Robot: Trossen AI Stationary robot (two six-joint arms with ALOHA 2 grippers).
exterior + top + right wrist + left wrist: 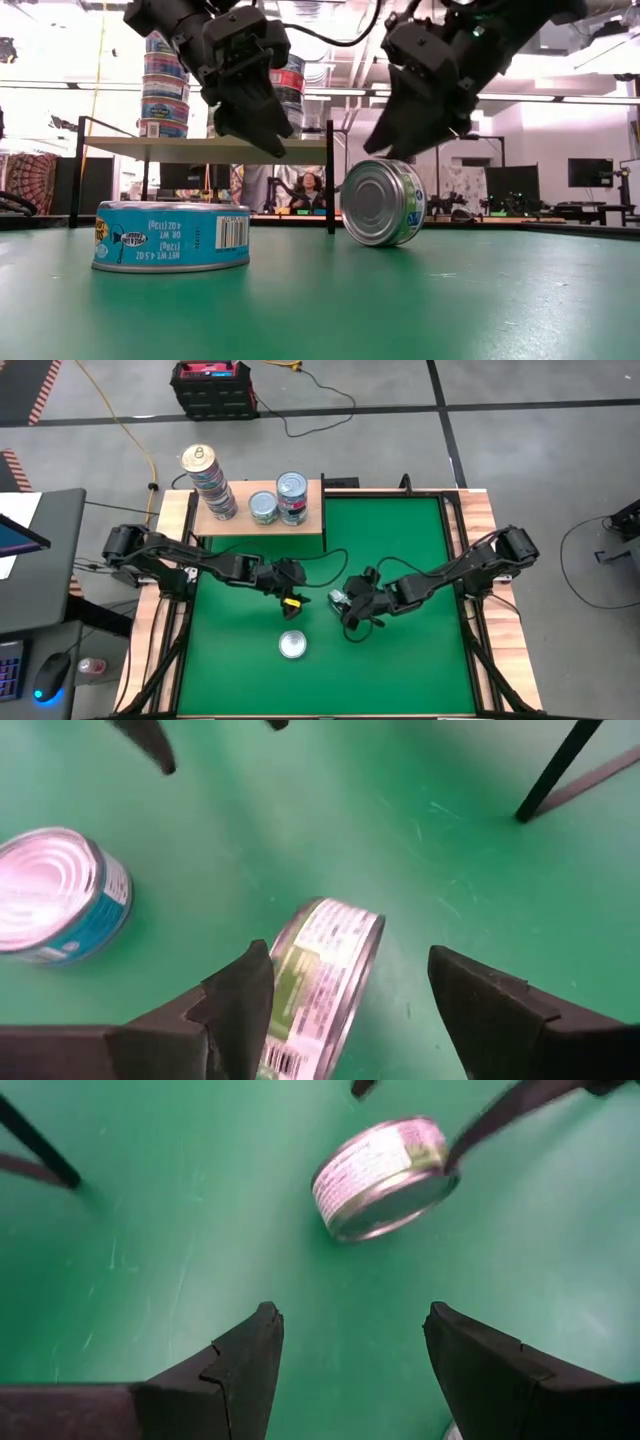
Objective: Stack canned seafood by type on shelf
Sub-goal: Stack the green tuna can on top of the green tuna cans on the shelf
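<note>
Notice your right gripper (350, 995) hangs spread and empty over a round silver tin with a green label (382, 202), which stands on its edge on the green mat (400, 660), so a flat grasp looks awkward. Your left gripper (350, 1345), likewise spread and empty, faces it. A blue-labelled flat tin (171, 236) lies nearby; the light-wood shelf (235, 522) already carries sorted stacks.

Bright overhead light, blurred wrist views
</note>
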